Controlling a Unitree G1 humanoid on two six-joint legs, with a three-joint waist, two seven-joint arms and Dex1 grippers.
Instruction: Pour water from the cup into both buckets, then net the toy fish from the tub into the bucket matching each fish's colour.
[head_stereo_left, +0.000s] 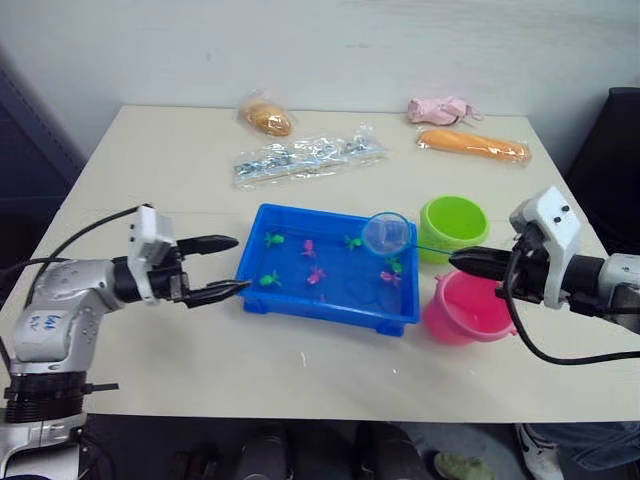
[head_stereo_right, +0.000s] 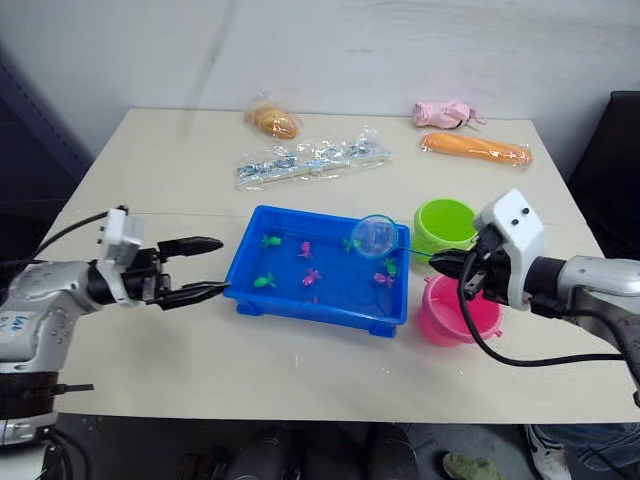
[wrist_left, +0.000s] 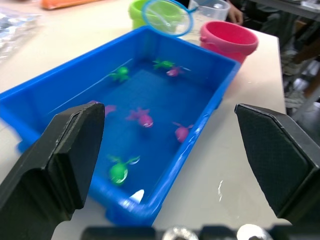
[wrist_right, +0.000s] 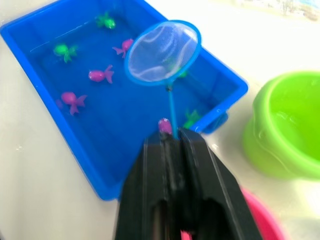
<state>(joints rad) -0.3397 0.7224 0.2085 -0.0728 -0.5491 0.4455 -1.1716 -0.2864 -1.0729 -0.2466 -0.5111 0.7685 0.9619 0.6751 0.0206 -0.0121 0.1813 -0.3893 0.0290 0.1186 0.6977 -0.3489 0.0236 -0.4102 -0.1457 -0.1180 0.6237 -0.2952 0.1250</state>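
Observation:
The blue tub (head_stereo_left: 283, 296) sits mid-table with several pink and green toy fish (head_stereo_left: 316, 275) in its water. My right gripper (head_stereo_left: 462, 259) is shut on the thin handle of the net (head_stereo_left: 386, 233), whose blue-rimmed hoop hangs empty above the tub's far right corner. The green bucket (head_stereo_left: 453, 226) stands beyond the pink bucket (head_stereo_left: 468, 308), both right of the tub. My left gripper (head_stereo_left: 228, 266) is open, empty, just off the tub's left rim. The clear cup (wrist_left: 212, 8) stands behind the pink bucket in the left wrist view.
Bagged items lie along the table's far side: a clear packet (head_stereo_left: 305, 156), a yellow toy (head_stereo_left: 267, 118), an orange toy (head_stereo_left: 473, 145) and a pink one (head_stereo_left: 438, 108). Bare tabletop lies in front of the tub.

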